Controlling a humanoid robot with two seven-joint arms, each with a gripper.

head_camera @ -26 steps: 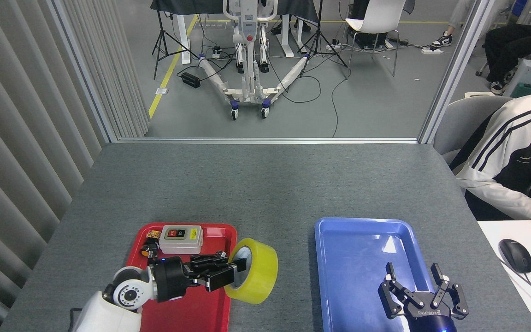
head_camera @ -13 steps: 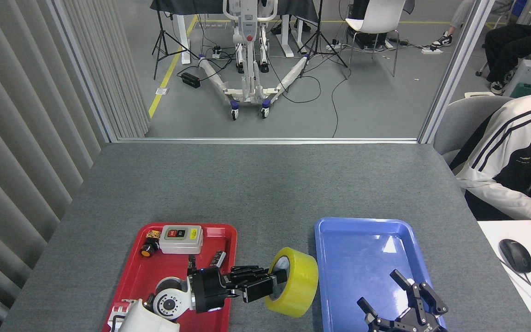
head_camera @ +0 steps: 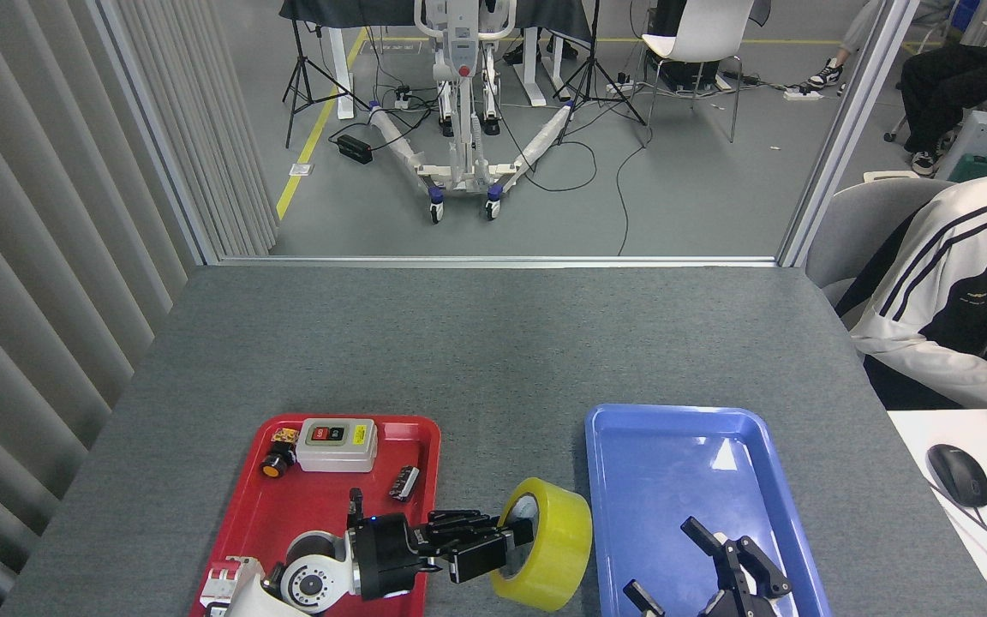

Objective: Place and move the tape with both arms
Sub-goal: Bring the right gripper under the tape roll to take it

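While my left gripper (head_camera: 506,548) keeps its fingers (head_camera: 481,559) clamped through the core and over the wall of the tape (head_camera: 545,544), the roll hangs on edge over the strip of grey table (head_camera: 493,343) between the two trays, tilted, its open face turned toward the arm. I cannot tell whether its lower rim touches the felt or clears it. On the other side my right gripper (head_camera: 708,578) hovers well above the near end of the blue tray (head_camera: 673,424), fingers spread wide and holding nothing; only part of it shows at the bottom edge.

I judge this as the carry-and-hand-over step: the roll is out of the red tray (head_camera: 339,506) and partway across. The next move calls for holding it up in reach of the right side, bringing the spread fingers around it, then easing the clamp off without dragging it.

The tape is glossy, translucent yellow, a broad cylinder with a pale core, likely slick and prone to roll on its edge. The trays are smooth moulded plastic with raised rims, the blue one glaring under the lights. In the red one sit a boxy grey switch unit (head_camera: 337,444) and small dark parts. The tabletop is matte and felt-like.
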